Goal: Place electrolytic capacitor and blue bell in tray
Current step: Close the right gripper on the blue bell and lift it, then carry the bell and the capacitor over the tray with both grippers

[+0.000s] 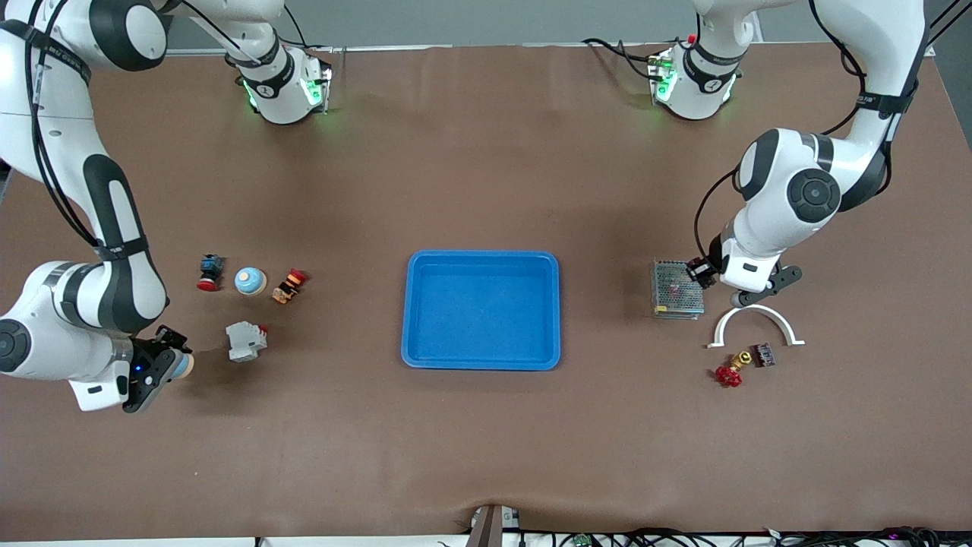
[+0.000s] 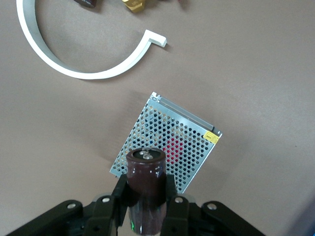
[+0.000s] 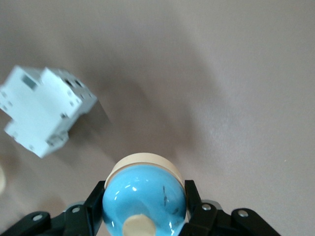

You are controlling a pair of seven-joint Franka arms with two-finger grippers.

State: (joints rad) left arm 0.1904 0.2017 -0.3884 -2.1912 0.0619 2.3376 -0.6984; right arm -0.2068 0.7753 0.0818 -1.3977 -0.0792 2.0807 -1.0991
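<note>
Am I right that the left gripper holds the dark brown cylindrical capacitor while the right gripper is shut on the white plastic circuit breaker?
Not quite: the right wrist view shows the right gripper shut on a glossy blue bell; the white plastic circuit breaker lies untouched. The left gripper does hold the dark brown cylindrical capacitor.

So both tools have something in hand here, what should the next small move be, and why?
Probably carry both loads toward the tray, which has nothing in it. The left tool is shut on the capacitor over the perforated metal box. The right tool is shut on the blue bell near the white breaker. Neither load is over the tray yet.
</note>
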